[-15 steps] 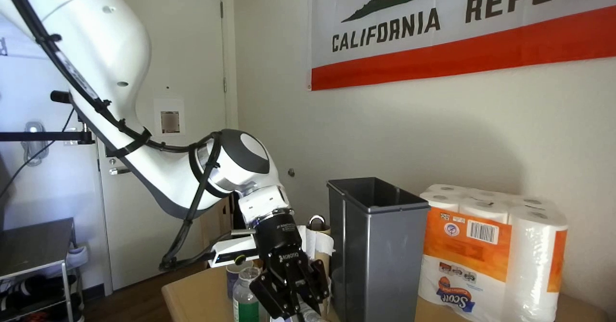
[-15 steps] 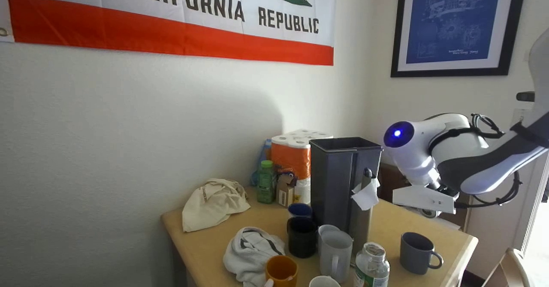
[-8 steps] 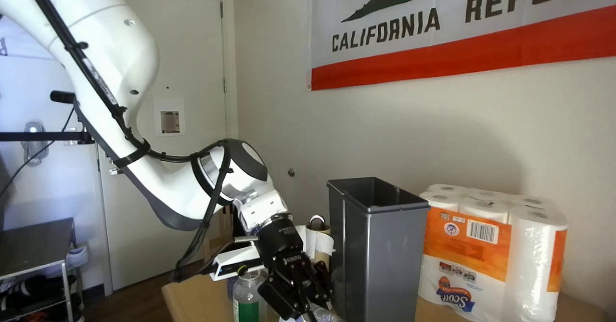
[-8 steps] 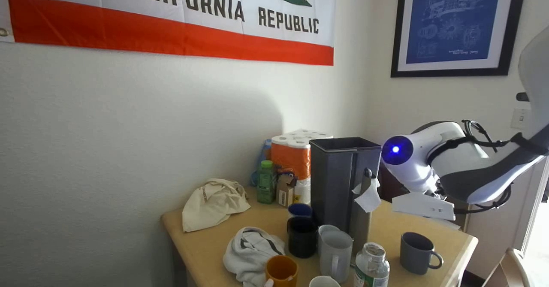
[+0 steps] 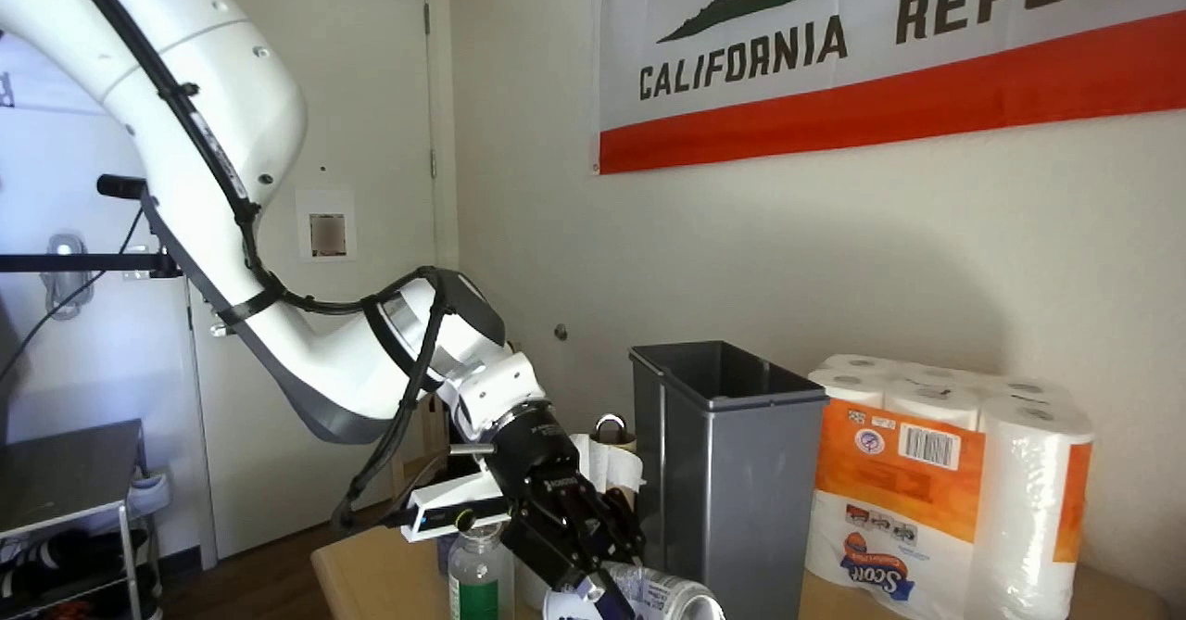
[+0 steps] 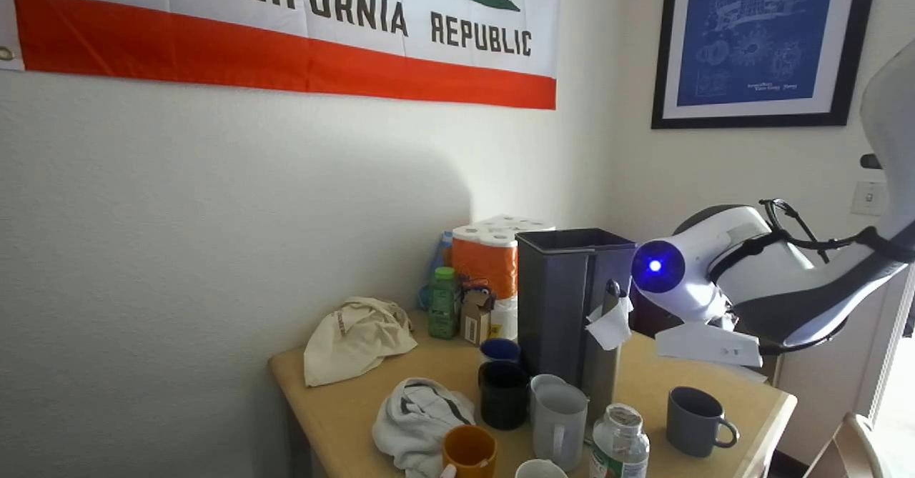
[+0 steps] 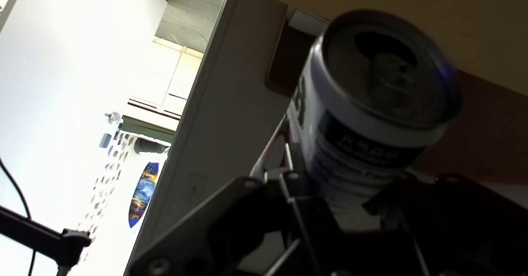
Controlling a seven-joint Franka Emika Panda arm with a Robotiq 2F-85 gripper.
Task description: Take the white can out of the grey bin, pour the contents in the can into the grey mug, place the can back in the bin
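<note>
White can [image 5: 669, 592] in its grip, the pincer [image 5: 623, 572] points down and to the right in an exterior view. Its two black fingers [image 7: 298, 185] clasp the can from both sides, and the can leans far over, nearly on its side. A silver end shows on the right there; in the wrist view the end facing the camera has a dark hole and a pull tab, with dark print below the rim.

Just to the right of the pincer stands the grey bin [image 5: 760, 499], upright, its top uncovered. The can is outside it; whether the two touch cannot be told. Behind the pincer is a paper roll [image 5: 623, 467] by a metal loop. To the pincer's left, a clear bottle [image 5: 479, 569] with a green label stands on the table [image 5: 371, 574]. Farther right, past the bin, sits an orange and white pack of rolls [image 5: 899, 472].

In an exterior view where the pincer is hidden, the grey mug [image 6: 693, 421] stands upright below the white arm [image 5: 320, 356], handle turned away from the bin. Farther from the arm are a tall pale cup [image 6: 561, 421], a black mug [image 6: 504, 396] and an orange mug [image 6: 470, 456], then a green bottle [image 6: 444, 306] and a cloth bag [image 6: 357, 342]. Farthest off, higher than the pincer, a flag [image 5: 834, 82] hangs on the wall [image 5: 741, 240].
</note>
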